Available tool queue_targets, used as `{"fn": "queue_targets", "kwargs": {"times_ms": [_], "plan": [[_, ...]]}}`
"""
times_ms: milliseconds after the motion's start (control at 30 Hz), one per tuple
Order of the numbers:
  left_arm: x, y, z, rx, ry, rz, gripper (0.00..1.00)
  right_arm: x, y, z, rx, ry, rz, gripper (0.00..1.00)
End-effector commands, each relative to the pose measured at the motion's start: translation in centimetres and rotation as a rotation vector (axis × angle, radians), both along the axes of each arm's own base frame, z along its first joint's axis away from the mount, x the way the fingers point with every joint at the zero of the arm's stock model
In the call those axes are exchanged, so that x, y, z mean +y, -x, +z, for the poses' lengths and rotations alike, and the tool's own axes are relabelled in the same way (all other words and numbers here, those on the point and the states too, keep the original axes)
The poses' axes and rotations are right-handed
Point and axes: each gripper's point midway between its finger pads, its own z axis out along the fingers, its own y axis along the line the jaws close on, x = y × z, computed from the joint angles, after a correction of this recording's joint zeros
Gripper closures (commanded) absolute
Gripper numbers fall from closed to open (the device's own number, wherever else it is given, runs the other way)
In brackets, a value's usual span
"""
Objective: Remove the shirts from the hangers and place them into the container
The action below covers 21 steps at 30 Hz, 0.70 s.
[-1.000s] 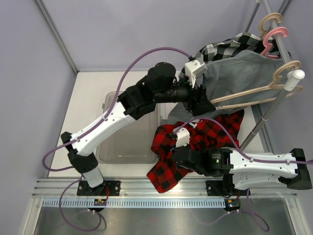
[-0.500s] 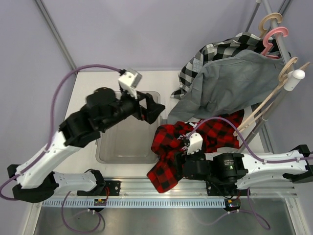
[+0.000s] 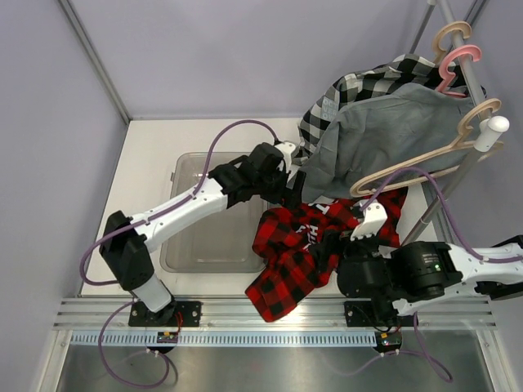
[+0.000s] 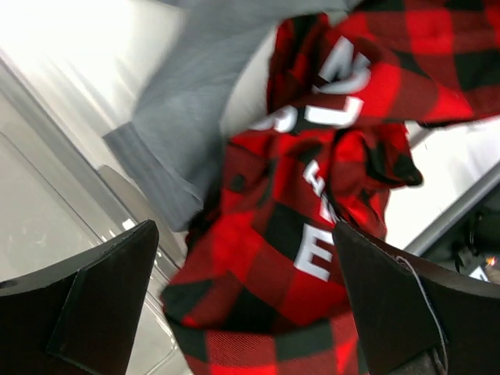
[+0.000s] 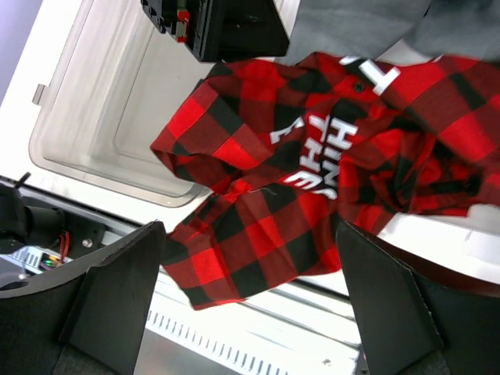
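- The red-and-black plaid shirt (image 3: 294,255) lies off its hanger, bunched on the table just right of the container (image 3: 189,245). Its left edge reaches the container's right rim.
- The cloth is judged light, soft and limp. It will sag and trail when lifted, so a thick fold near the middle of the bunch is the recommended hold, not a loose corner.
- No shirt is seen inside the container.
- The grey shirt (image 3: 384,135) hangs on the pink hanger (image 3: 409,163). The checked shirt (image 3: 359,86) hangs behind it.
- The left gripper (image 4: 244,234) hangs over the plaid shirt, jaws spread wide and holding nothing.
- The right gripper (image 5: 250,228) hovers above the same shirt, likewise spread and holding nothing.
- Collar and sleeves of the plaid shirt cannot be told apart in the folds.
- Part of the grey shirt's lower hem is covered by the left arm.
- The shoulders of the checked shirt are hidden, so its hanger cannot be identified.
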Motion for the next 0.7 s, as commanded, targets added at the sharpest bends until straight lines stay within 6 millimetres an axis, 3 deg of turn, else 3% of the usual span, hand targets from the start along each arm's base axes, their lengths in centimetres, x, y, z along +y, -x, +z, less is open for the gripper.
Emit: {"fn": "queue_targets", "kwargs": {"times_ms": [0,200,333,500,667], "plan": [[-1.6,-0.9,0.2,0.033,0.081,-0.023,0.01,-2.0,-1.2,1.8,-0.092,-0.003,-0.011,0.01],[-3.9,0.0,-5.7,0.173,0.022,-0.095,0.01,-2.6,-1.4,2.6,-0.104,-0.075,0.013,0.0],[-5.9,1.7,-7.7,0.203,0.009,-0.156,0.01,-2.5,-1.4,2.4,-0.111,-0.063,0.017,0.01],[-6.7,2.7,-11.7,0.264,-0.073,-0.156,0.01,-2.3,-1.3,2.1,-0.108,-0.063,0.025,0.01],[-7.3,5.0,-15.1,0.293,-0.15,-0.171,0.01,-2.3,-1.3,1.7,-0.107,-0.077,0.029,0.01]]}}
